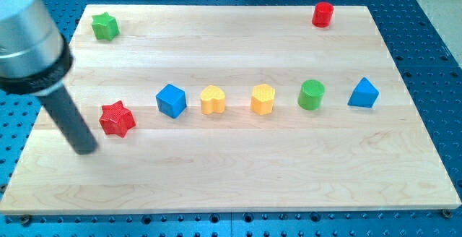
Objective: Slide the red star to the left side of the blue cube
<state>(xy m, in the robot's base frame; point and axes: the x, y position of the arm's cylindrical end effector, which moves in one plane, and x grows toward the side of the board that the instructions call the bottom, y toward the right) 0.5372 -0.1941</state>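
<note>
The red star lies on the wooden board at the view's left. The blue cube sits just to its right and a little higher, with a narrow gap between them. My tip rests on the board just left of and below the red star, a small gap apart from it. The dark rod rises from the tip toward the view's upper left.
A row runs rightward from the blue cube: a yellow heart, a yellow hexagon block, a green cylinder, a blue triangular block. A green star lies at top left, a red cylinder at top right.
</note>
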